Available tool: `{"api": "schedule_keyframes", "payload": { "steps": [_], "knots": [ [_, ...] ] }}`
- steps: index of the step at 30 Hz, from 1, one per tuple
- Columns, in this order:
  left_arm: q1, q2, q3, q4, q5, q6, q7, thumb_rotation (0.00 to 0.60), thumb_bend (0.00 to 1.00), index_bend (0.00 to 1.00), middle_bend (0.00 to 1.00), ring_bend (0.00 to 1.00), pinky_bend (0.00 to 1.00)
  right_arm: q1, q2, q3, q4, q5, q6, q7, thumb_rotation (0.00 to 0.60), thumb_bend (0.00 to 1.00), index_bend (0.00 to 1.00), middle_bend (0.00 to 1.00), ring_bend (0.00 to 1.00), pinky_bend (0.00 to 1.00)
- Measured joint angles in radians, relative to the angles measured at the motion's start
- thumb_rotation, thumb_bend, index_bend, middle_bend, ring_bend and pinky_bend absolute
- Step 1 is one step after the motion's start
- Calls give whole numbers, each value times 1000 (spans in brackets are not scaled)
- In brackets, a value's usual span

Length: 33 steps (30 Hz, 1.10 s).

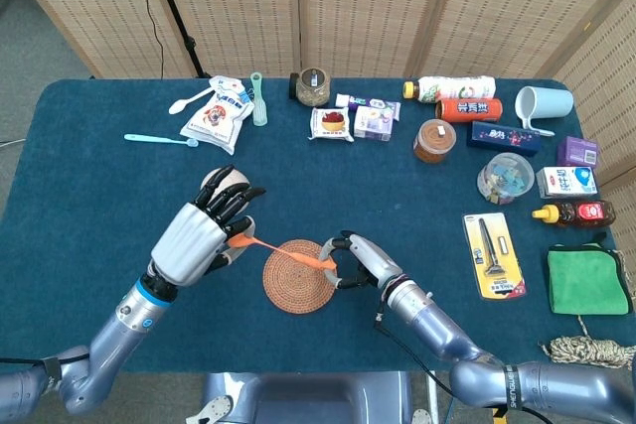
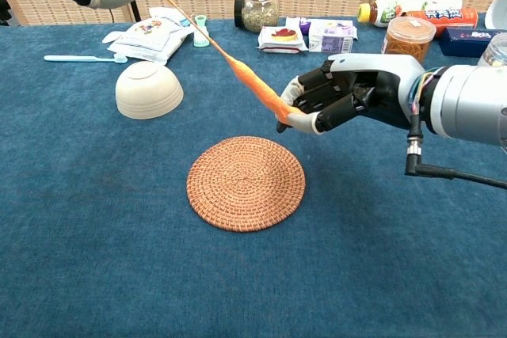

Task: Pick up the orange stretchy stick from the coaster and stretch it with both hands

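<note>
- Clearly, the orange stick [image 2: 238, 74] is soft and rubbery, thinning where it is drawn taut above the coaster [image 2: 245, 183].
- Left hand [image 1: 207, 227] and right hand [image 2: 342, 100] each pinch one end.
- Best gripped at the thicker ends; the thin middle could slip or snap.
</note>
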<state>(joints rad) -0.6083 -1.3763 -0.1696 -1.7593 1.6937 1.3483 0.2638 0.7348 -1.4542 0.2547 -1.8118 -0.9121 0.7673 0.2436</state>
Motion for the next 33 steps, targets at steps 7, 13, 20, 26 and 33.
{"api": "schedule_keyframes", "payload": {
  "steps": [7,13,20,26,33],
  "knots": [
    [15,44,-23,-11,-5,37,-23,600,413,776,232,208,0,-12,9,-5,7,-5,-4,13,600,508,801,423,281,26],
    [28,93,-51,-19,-23,67,-52,600,411,776,232,208,0,-22,14,-9,12,-11,-5,22,600,508,801,423,284,26],
    [48,145,-80,-19,-59,92,-84,600,412,773,232,208,0,-36,20,-12,18,-19,-5,37,600,508,801,423,284,26],
    [61,180,-90,12,-82,99,-113,600,412,771,232,208,0,-47,29,-16,20,-23,-4,44,600,508,801,423,284,26],
    [65,189,-101,48,-111,101,-129,600,411,771,232,208,0,-63,36,-21,28,-31,-7,63,600,508,801,423,285,26]
  ]
}}
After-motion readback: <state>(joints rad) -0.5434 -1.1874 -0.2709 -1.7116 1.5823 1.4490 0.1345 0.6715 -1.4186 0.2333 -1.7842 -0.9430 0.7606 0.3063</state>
